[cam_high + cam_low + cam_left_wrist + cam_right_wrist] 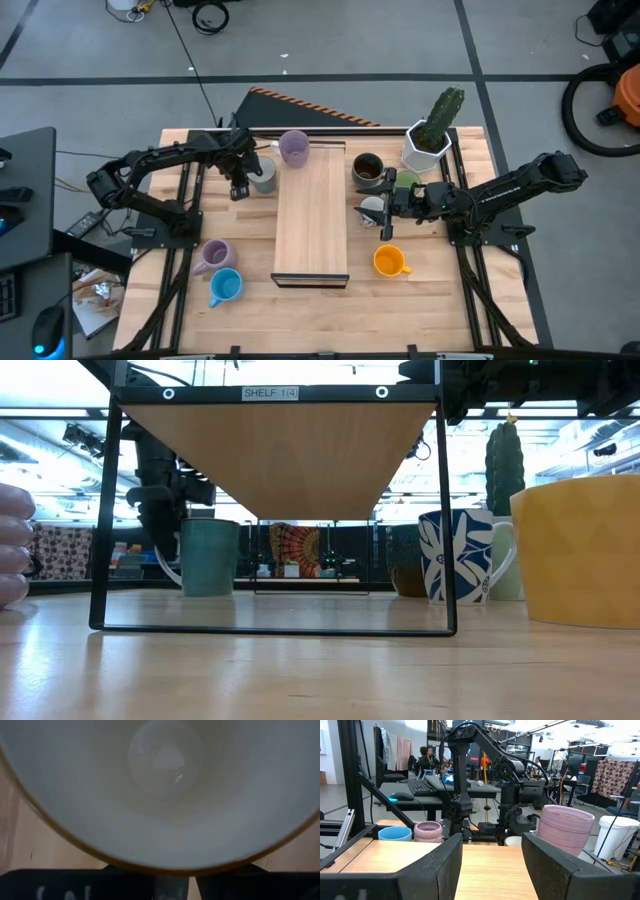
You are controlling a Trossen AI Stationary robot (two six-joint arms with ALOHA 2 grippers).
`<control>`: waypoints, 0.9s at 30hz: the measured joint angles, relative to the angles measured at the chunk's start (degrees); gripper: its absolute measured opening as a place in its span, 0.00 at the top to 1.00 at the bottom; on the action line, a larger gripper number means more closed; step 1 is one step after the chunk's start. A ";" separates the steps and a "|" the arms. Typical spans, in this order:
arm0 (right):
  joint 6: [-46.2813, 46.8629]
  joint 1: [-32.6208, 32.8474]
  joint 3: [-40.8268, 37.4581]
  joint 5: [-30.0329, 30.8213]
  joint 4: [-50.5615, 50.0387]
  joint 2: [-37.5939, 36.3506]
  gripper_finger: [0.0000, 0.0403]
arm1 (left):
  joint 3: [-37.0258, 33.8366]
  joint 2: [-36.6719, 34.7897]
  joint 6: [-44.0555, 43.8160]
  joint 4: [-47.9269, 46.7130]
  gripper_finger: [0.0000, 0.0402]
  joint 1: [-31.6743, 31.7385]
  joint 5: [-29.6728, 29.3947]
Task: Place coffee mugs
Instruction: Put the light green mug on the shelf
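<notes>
A pale green mug (264, 175) with a white inside (160, 780) stands on the table left of the wooden shelf (311, 215). My left gripper (240, 186) points down at its handle side and is closing on it. My right gripper (492, 862) hovers open and level at the shelf's right edge, above a white flowered mug (455, 557), with nothing between its fingers. A purple ribbed mug (293, 147) stands at the shelf top's far end. An orange mug (390, 262), a dark brown mug (367, 168), another purple mug (215, 255) and a blue mug (225, 287) rest on the table. My left gripper comes from above, pointing down, at the mug's handle side (165, 565). In the left wrist view a pale strip of the mug (172, 887) fills the narrow gap between the two fingers, just outside the rim. The mug stands upright with its base on the table.
A white pot with a cactus (432, 135) stands at the far right corner. The shelf's black frame (105, 510) stands mid-table, with room under it. A green mug (406, 182) sits by my right arm. A striped board (310, 108) lies behind the table.
</notes>
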 joint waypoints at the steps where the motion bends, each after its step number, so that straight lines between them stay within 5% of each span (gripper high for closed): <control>1: 0.00 0.00 0.00 -0.01 0.00 0.00 0.48 | 0.00 0.00 0.00 -0.19 0.72 0.00 0.00; 9: 0.00 0.00 0.00 0.00 0.00 0.00 0.48 | 0.02 -0.11 -3.11 -0.82 0.88 0.28 -0.04; 27: 0.03 0.00 0.00 0.00 0.01 0.00 0.48 | 4.55 -3.23 -5.48 -9.84 0.88 0.83 -0.83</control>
